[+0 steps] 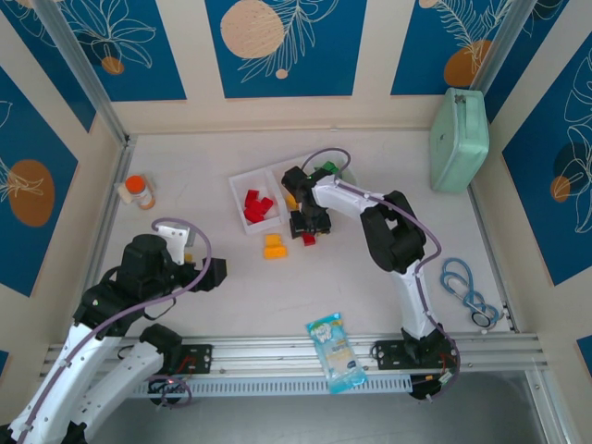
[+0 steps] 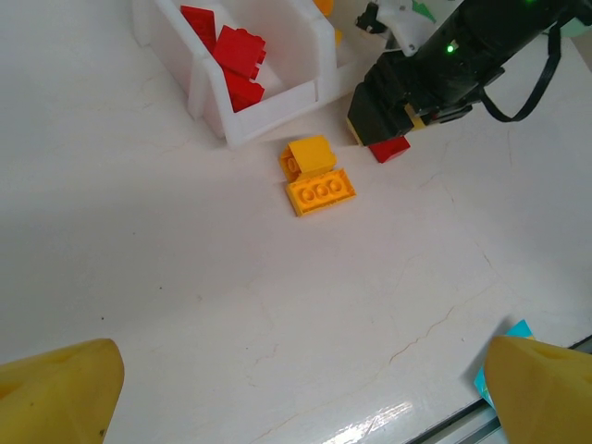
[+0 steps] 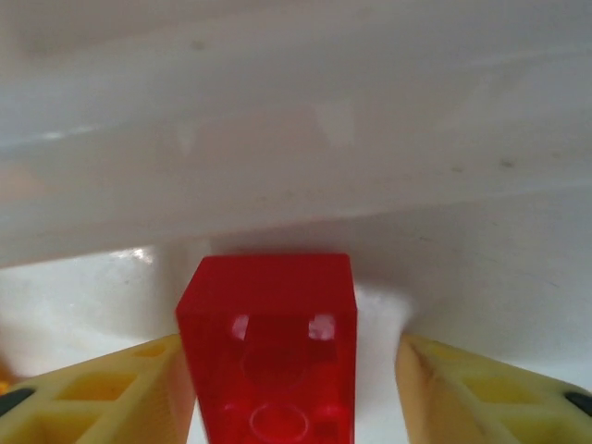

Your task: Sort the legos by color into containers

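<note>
Right fingers (image 3: pixel 481 388): straddling red lego (image 3: pixel 268 356), part open, not clamping
Left fingers (image 2: pixel 55 393): hanging wide, empty
Handling: red lego lying on surface (image 2: pixel 185 277) beside tray (image 2: pixel 268 116); likely light, stiff, slick, flat sides suiting a pinch

White arms (image 1: pixel 413 296), black joints (image 1: pixel 390 239), lilac cables (image 1: pixel 198 268) (yellow gripper fingers (image 3: pixel 102 393), one green light (image 2: pixel 450 46)).
</note>
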Controlling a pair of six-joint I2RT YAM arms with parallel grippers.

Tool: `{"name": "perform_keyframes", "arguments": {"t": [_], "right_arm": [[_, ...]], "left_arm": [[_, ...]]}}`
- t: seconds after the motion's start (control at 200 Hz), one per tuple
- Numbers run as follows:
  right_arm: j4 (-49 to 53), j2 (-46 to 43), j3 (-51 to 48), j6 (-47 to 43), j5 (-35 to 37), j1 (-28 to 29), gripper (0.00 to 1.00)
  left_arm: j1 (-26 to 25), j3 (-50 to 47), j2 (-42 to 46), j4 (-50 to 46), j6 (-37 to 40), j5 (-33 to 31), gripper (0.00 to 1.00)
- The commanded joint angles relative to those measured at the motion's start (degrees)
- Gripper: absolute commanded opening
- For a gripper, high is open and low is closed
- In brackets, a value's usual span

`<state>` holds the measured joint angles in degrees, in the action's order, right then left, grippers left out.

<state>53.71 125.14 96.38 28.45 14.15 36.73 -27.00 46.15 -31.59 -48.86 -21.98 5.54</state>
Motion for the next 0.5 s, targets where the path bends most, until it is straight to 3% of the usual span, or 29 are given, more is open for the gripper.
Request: {"name": "perform_keyframes", "arguments": {"t": [0.0,0.11,0.2,0.365,0.495], "right_arm": [[0.8,1.7,1.8,-0.5,-1.6,-0.2,0.48],[3.0,0.0,2.7,-0.7,-0.6,0.1,0.3],[4.3,-3.3,3.2,-1.6,-2.3,0.2,0.22],[6.9,-9.3,9.5,-3.1,-4.5,1.1,0.19],[7.8,-8.5,18.1,-3.5,-6.7,1.3,0.19]], "left_arm": [[0.7,-0.1,0.7,-0.2,0.6,0.1,0.99],[0.6,-0.2,0.7,-0.1,0.6,0.2,0.99],[0.6,-0.2,0.7,0.0,0.7,0.3,0.99],[0.6,-0.2,0.8,0.0,0.8,0.7,0.99],[0.7,-0.2,1.2,0.0,0.8,0.4,1.0]]}}
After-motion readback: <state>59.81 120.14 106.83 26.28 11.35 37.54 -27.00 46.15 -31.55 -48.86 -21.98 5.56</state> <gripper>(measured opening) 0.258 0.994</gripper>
